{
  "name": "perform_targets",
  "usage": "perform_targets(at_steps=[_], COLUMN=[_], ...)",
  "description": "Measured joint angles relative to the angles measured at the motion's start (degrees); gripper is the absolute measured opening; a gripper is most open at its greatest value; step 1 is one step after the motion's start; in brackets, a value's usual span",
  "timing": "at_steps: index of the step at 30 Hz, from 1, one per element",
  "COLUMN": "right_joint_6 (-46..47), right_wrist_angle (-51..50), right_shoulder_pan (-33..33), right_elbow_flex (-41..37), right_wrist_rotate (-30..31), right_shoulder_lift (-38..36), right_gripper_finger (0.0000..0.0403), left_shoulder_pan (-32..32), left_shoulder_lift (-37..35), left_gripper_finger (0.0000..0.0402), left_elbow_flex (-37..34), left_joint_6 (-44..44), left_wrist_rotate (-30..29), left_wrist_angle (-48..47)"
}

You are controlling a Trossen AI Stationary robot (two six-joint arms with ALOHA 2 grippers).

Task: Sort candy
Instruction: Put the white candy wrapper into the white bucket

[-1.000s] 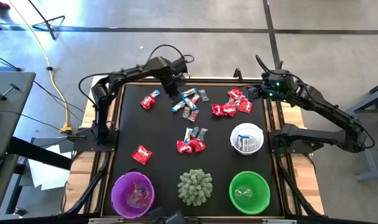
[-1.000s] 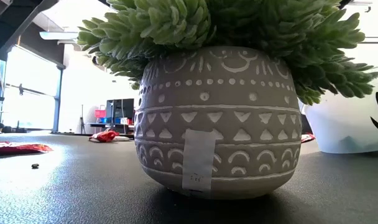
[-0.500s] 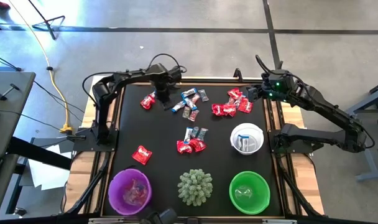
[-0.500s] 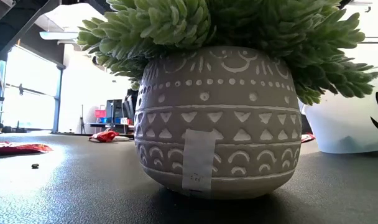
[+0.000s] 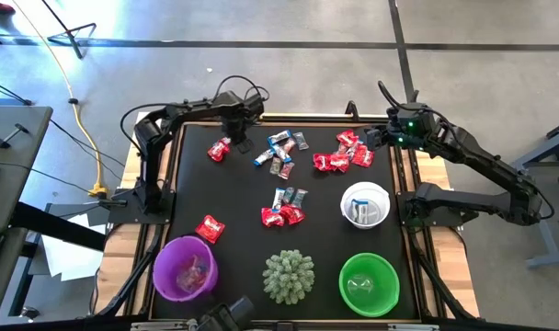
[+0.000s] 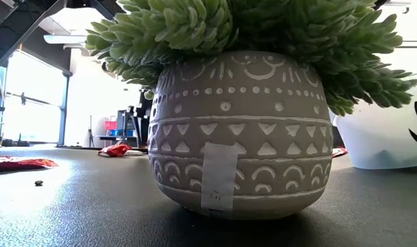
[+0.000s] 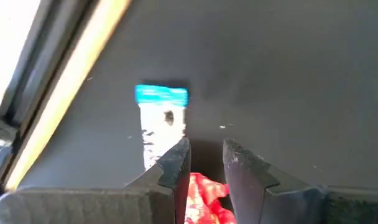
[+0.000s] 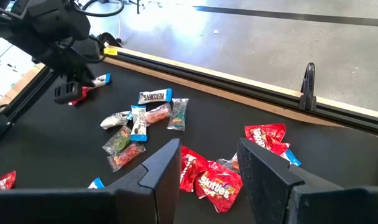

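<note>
1. The left gripper (image 5: 232,140) is at the far left of the black bench (image 5: 233,198); its fingers (image 7: 175,163) are part open above a red candy (image 7: 204,199), as the left wrist view shows.
2. A blue-and-white candy (image 7: 162,118) lies on the bench just beyond those fingers.
3. The right gripper (image 8: 204,165) hovers at the far right edge of the bench, its fingers open and empty, above a cluster of red candies (image 5: 344,153).
4. More candy lies in a mixed group (image 5: 279,152) at far centre, another group (image 5: 284,210) mid-bench, and a single red one (image 5: 210,228) at the near left.
5. Along the near edge stand a purple bowl (image 5: 184,268) on the left, a spiky green plant (image 5: 289,276) in a patterned grey pot (image 6: 236,134), and a green bowl (image 5: 369,284) on the right.
6. A white bowl (image 5: 365,204) sits to the right, farther away than the green one.
</note>
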Motion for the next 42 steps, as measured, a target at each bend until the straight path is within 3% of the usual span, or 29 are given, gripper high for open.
perform_targets(at_steps=[6,12,36,42], right_joint_6=[0.04,0.04,1.57,1.59], right_wrist_angle=[0.0,0.05,0.27,0.29], right_shoulder_pan=[0.0,0.0,0.0,-0.01], right_elbow_flex=[0.0,0.0,-0.02,-0.02], right_wrist_rotate=[0.0,0.11,-0.04,-0.04], right_shoulder_lift=[0.0,0.0,0.0,0.0], right_gripper_finger=[0.0154,0.0154,0.0154,0.0154], left_shoulder_pan=[1.03,1.89,1.39,1.07], left_shoulder_lift=[-0.02,-0.02,-0.02,-0.02], left_gripper_finger=[0.0081,0.0087,0.012,0.012], left_elbow_flex=[-0.99,-4.54,-7.42,-7.41], left_joint_6=[-3.34,-4.05,-7.87,-11.01], left_wrist_rotate=[-5.48,-1.05,-6.86,-12.35], left_wrist_angle=[0.57,2.6,6.99,7.44])
